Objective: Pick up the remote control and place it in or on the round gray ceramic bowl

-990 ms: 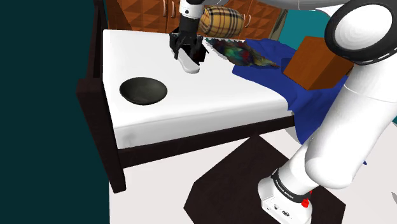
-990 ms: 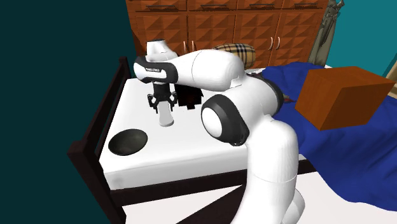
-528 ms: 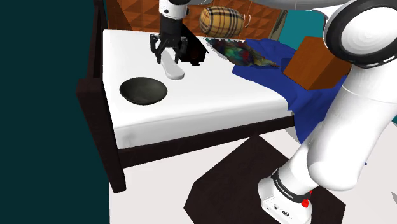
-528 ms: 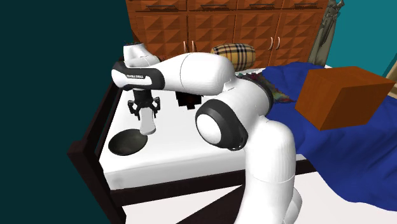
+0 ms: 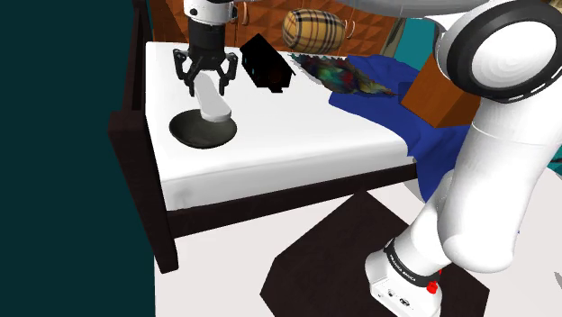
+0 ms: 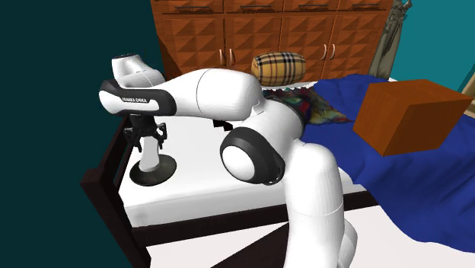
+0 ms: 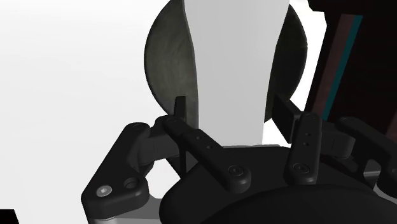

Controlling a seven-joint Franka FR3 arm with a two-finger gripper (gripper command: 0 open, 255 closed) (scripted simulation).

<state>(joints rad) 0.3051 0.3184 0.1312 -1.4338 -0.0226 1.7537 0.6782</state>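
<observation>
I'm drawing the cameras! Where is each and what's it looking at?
Shoulder view: beside the stand, looking over the bed; stand and arm show.
Second exterior view: off the bed's corner, facing wooden cabinets; arm shows.
Wrist view: on the wrist, looking down at the bowl; gripper shows.
All share the white remote control.

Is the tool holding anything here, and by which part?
The tool clasps the white remote control by its upper end, lower end hanging over the dark bowl.
</observation>
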